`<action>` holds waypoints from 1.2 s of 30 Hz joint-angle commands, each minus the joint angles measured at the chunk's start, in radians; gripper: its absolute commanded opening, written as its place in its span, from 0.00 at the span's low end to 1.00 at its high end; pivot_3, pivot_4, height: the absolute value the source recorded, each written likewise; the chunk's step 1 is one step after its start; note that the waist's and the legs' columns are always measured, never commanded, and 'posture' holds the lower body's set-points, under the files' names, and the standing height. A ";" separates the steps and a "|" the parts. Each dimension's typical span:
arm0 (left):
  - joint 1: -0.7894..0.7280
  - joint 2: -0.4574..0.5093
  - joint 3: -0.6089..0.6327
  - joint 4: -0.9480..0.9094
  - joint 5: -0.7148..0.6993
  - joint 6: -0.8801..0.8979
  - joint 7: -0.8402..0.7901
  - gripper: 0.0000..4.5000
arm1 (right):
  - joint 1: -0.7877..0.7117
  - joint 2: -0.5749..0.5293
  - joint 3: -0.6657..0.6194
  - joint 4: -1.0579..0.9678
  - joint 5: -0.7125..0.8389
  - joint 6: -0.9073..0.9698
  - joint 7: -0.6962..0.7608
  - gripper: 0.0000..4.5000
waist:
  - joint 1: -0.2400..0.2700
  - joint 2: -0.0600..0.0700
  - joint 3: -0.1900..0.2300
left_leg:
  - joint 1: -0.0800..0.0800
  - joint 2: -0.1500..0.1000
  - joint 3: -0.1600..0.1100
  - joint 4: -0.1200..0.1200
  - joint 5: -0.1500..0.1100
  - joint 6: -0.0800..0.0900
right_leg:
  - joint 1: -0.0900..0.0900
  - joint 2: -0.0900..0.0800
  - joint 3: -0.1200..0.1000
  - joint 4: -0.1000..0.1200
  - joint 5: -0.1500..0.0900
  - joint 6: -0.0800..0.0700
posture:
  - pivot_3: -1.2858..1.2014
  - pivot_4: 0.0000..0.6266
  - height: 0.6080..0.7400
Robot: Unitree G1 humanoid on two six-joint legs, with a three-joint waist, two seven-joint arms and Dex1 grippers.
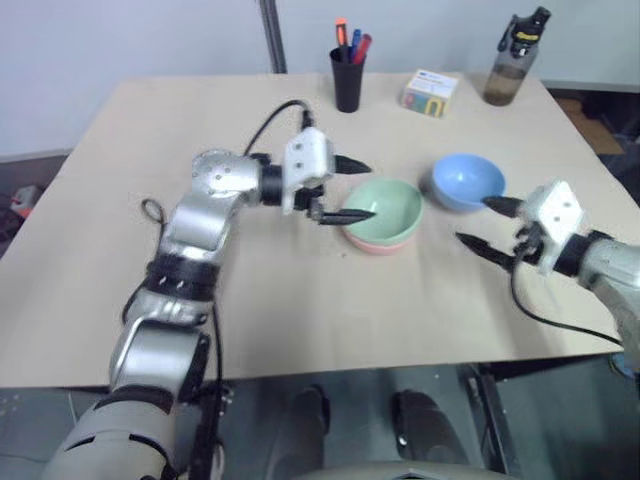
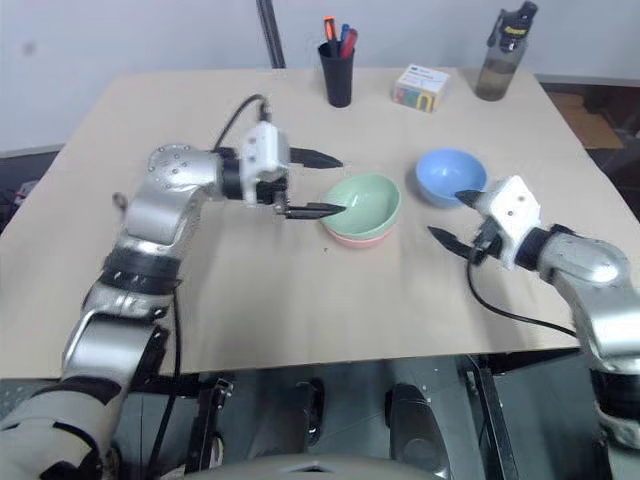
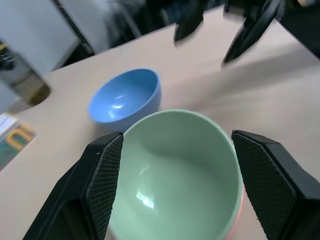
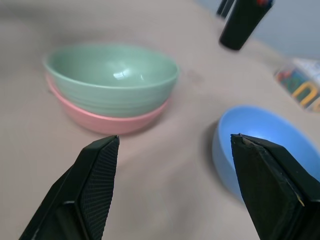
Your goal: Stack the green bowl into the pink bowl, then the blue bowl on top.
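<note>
While the green bowl (image 1: 384, 208) sits nested inside the pink bowl (image 1: 380, 243) near the middle of the table (image 1: 120, 250), the blue bowl (image 1: 468, 181) stands alone just beside them, on the robot's right side and a little farther from the robot. Only a thin pink rim shows under the green one.

The left pincer (image 1: 352, 190) reaches in from the left with its two black fingers spread apart and nothing between them. One finger lies over the near left edge of the green bowl, and the other points above the table just behind it. In the left wrist view the green bowl (image 3: 175, 175) is seen between the two open fingers (image 3: 102, 185).

The right pincer (image 1: 488, 225) is also open and empty. It stands close to the blue bowl, its upper fingertip almost at the bowl's near right rim; whether it touches cannot be told.

At the far edge of the table stand a black pen cup (image 1: 348, 78), a small colourful box (image 1: 431, 93) and a dark bottle (image 1: 512, 62).
</note>
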 commanded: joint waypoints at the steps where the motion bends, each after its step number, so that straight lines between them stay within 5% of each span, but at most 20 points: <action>1: 0.233 0.133 0.219 -0.287 -0.230 0.271 0.026 0.98 | -0.232 0.053 0.143 0.328 -0.172 -0.175 0.021 0.83 | -0.015 0.001 0.002 | -0.001 0.000 -0.001 -0.001 0.000 0.000 | -0.001 0.001 -0.001 0.001 0.000 0.000 | 0.52 0.24 1.00; 7: 0.494 0.195 0.427 -0.567 -0.350 0.424 0.191 0.98 | -0.483 0.121 0.266 0.807 -0.329 -0.382 0.057 0.83 | 0.004 0.000 0.005 | -0.001 0.000 -0.003 -0.001 0.000 0.000 | 0.000 0.000 -0.003 -0.001 0.002 -0.004 | 0.52 0.24 1.00; 10: 0.565 0.196 0.479 -0.639 -0.371 0.440 0.250 1.00 | -0.562 0.150 0.278 0.972 -0.367 -0.448 0.057 0.68 | 0.011 0.000 0.005 | -0.001 0.000 -0.003 -0.001 0.000 0.000 | 0.001 0.000 -0.003 -0.001 0.002 -0.004 | 0.52 0.24 1.00; 17: 0.655 0.193 0.534 -0.723 -0.418 0.454 0.346 1.00 | -0.650 0.179 0.273 1.125 -0.409 -0.543 0.069 0.04 | 0.009 0.000 0.005 | -0.001 0.000 -0.003 -0.001 0.000 0.000 | 0.000 0.001 -0.002 -0.001 0.002 -0.005 | 0.52 0.24 1.00; 20: 0.671 0.196 0.538 -0.732 -0.427 0.448 0.368 1.00 | -0.659 0.172 0.260 1.117 -0.406 -0.560 0.073 0.02 | 0.009 0.001 0.005 | 0.000 0.000 -0.003 -0.001 0.000 0.000 | 0.000 0.001 -0.002 -0.001 0.002 -0.005 | 0.52 0.24 1.00; 27: 0.726 0.189 0.536 -0.728 -0.385 0.397 0.420 1.00 | -0.517 0.109 0.147 0.504 -0.090 -0.253 0.356 0.02 | 0.011 0.004 0.007 | 0.000 0.000 -0.003 -0.002 0.000 0.000 | 0.000 0.001 -0.002 -0.001 0.002 -0.005 | 0.52 0.24 1.00; 32: 0.729 0.189 0.524 -0.716 -0.379 0.379 0.432 1.00 | -0.443 0.130 0.178 0.155 0.021 0.004 0.352 0.02 | 0.011 0.004 0.007 | 0.000 0.001 -0.004 -0.002 0.000 0.000 | 0.000 0.001 -0.003 0.000 0.002 -0.005 | 0.52 0.24 1.00; 36: 0.731 0.189 0.520 -0.711 -0.376 0.369 0.436 1.00 | -0.392 0.172 0.243 0.075 0.004 0.061 0.321 0.02 | 0.011 0.004 0.007 | 0.000 0.001 -0.003 -0.001 0.000 0.000 | 0.000 0.001 -0.003 0.000 0.000 -0.009 | 0.52 0.24 1.00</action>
